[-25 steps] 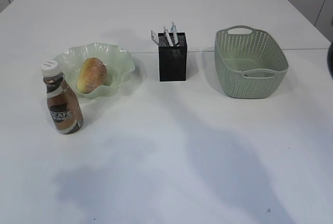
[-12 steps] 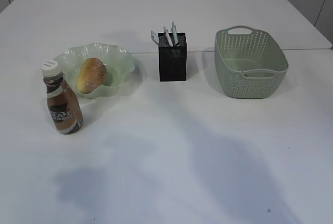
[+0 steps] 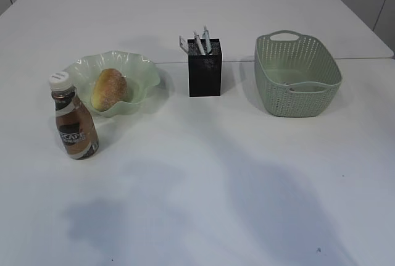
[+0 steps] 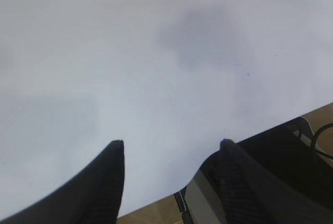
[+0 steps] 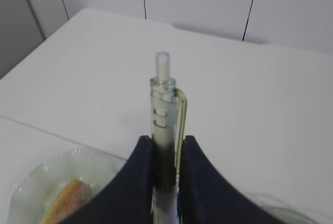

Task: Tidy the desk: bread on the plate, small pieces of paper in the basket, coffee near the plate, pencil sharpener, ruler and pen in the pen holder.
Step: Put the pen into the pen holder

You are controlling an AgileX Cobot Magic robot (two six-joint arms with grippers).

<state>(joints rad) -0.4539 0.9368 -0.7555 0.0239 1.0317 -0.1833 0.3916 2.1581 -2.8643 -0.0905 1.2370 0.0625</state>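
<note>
Pen [image 5: 166, 125] clamped upright in the right gripper [image 5: 166, 154]; desk [image 3: 203, 173] otherwise mostly tidied.

Taking the pen holder [image 3: 204, 68] as the landmark: the plate [image 3: 145, 71] sits to its left with the bread [image 3: 110, 89] lying in it, and the coffee [image 3: 74, 124] stands upright just in front-left of that plate, near but apart from it. The basket [image 3: 298, 87] sits to the pen holder's right, with something small and pale inside, too faint to tell what. A few thin items stick up from the pen holder. The right gripper's fingers [image 5: 138, 182] are pinched on the clear pen's barrel, its clip and button pointing up, held high above the desk. The left gripper [image 4: 171, 146] hangs over bare desk at its edge, jaws spread about halfway and holding nothing.
</note>
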